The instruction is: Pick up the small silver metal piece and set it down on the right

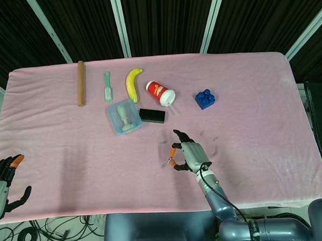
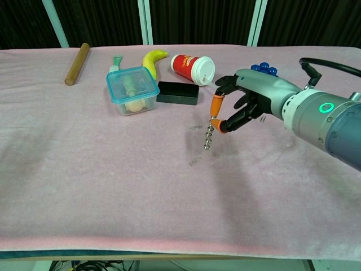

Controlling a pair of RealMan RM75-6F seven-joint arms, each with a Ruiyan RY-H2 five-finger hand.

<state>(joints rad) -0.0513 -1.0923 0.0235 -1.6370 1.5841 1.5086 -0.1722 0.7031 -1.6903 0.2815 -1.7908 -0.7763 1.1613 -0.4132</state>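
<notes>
The small silver metal piece (image 2: 208, 137) is a short beaded bar. It hangs above the pink cloth, pinched between the orange-tipped fingers of my right hand (image 2: 248, 101). In the head view that hand (image 1: 189, 156) hovers near the middle of the table, just below the black box. The piece dangles over a spot between two loose paper clips (image 2: 196, 127) (image 2: 195, 161). My left hand (image 1: 2, 183) sits off the table's front left corner, holding nothing, with its fingers spread apart.
At the back lie a wooden rod (image 1: 81, 83), a green tool (image 1: 108, 85), a banana (image 1: 132, 83), a red cup on its side (image 1: 160, 92), a blue brick (image 1: 204, 99), a black box (image 1: 151, 115) and a lidded blue container (image 1: 123, 116).
</notes>
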